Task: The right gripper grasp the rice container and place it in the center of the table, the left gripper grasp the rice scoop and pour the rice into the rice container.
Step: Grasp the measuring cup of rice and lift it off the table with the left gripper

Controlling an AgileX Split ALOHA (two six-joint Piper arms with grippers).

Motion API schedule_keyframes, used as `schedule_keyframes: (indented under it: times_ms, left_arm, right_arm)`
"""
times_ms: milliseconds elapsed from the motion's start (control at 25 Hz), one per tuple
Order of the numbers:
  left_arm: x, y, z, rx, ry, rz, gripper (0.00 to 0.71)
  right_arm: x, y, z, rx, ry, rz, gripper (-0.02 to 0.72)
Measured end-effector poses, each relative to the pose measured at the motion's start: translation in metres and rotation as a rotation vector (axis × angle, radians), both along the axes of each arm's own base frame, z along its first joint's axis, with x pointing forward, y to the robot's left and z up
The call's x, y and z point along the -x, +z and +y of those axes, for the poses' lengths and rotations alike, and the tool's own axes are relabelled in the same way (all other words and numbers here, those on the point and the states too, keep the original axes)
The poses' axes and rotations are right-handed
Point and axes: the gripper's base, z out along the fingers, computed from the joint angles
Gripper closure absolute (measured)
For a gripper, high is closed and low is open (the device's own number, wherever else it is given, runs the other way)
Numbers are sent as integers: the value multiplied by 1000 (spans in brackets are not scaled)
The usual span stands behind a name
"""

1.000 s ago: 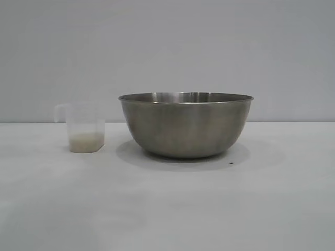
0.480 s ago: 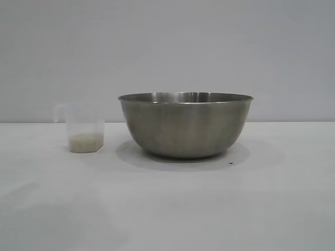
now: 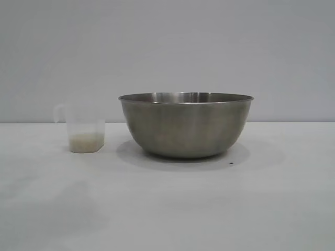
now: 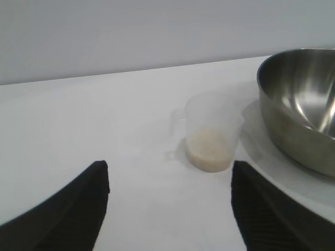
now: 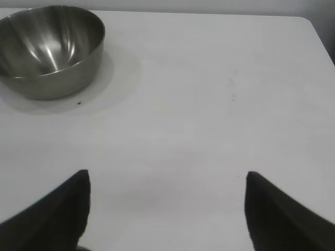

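Exterior view, left to right: rice scoop [image 3: 84, 129] sits left of centre on the worktop [image 3: 167, 209], upright. Small translucent plastic cup, slightly tapered, loop handle at the rim on its left side. Inside it: rice [image 3: 86, 141], a shallow off-white layer at the bottom.

Just right of it, apart and not touching: rice container [image 3: 186, 125], frame centre. Big round stainless bowl, brushed grey, thin rolled rim, much wider than the scoop. From this level view its inside is hidden; the left wrist view shows only bare shiny metal on the part of the inner wall in frame. Tiny dark speck [image 3: 231, 163] on the worktop at the bowl's lower right.

Neither arm shows in the exterior view.

Left end effector [image 4: 170, 206]: jaws spread wide, empty, touching nothing. Its two black fingers sit at the lower corners of the left wrist view; the scoop stands between and beyond them, short of the tips, bowl at the frame's right edge.

Right end effector [image 5: 167, 209]: jaws wide apart, empty, above bare worktop. Bowl is well away in the upper left of the right wrist view.
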Motion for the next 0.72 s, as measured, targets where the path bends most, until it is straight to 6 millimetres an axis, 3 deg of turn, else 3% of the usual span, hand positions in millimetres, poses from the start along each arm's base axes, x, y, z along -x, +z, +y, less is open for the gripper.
schedule_keyframes:
  times_ms: [200,720]
  left_arm:
    - [-5,-16,-2,3,13,63,274]
    - [-34,-8,-11,15,45,-21,274]
  right_arm:
    - [0,0,0,0,0,0,138]
    - [0,0,0,0,0,0,138]
